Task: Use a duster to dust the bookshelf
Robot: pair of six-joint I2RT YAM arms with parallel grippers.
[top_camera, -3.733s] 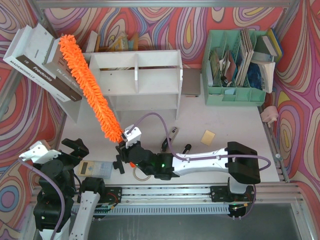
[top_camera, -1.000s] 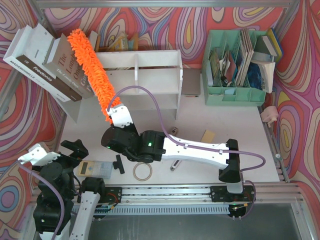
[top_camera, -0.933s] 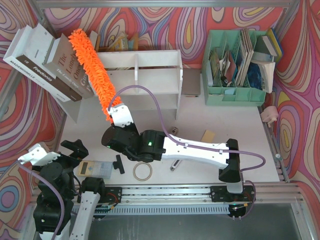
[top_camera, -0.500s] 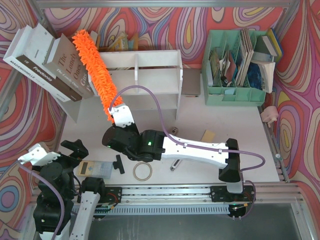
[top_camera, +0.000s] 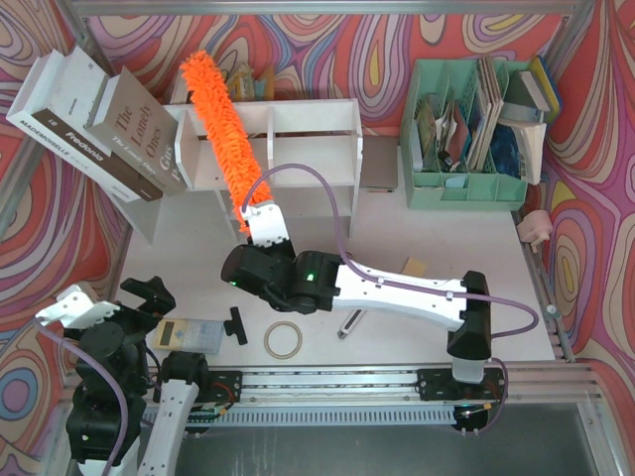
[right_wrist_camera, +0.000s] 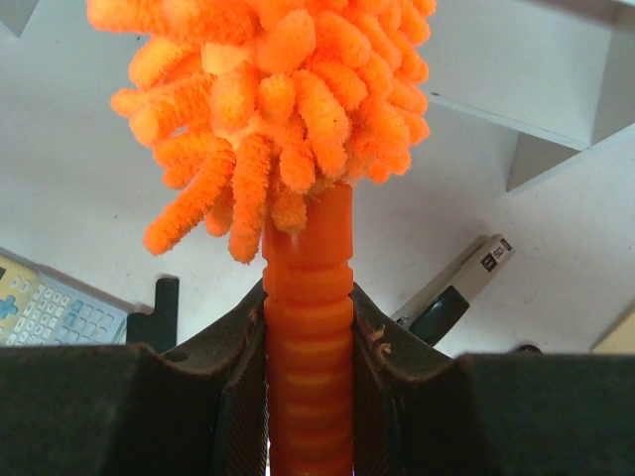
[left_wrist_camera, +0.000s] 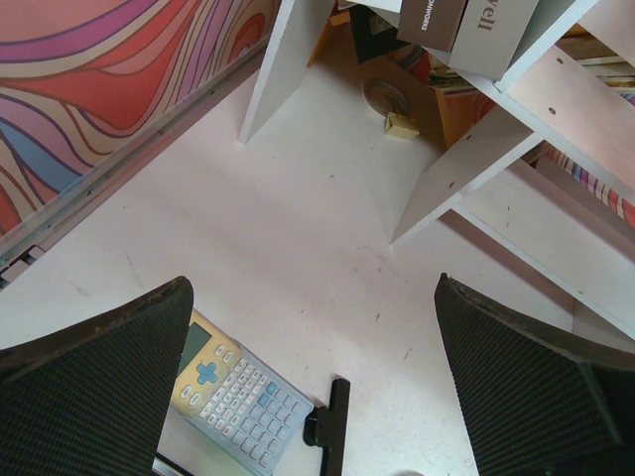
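Left gripper [left_wrist_camera: 317,382] sits spread wide and empty over the table by the calculator [left_wrist_camera: 236,399], well apart from the work, so leave it out. The duster [top_camera: 223,124] is pinched by its ribbed handle in the right gripper [right_wrist_camera: 308,332]. Its long axis runs from that pincer away and slightly left, with the fluff lying across the left bay of the bookshelf [top_camera: 308,107]. The tip seems to overhang the back edge, though depth is hard to judge. Your next sweep likely runs rightward along the top board.
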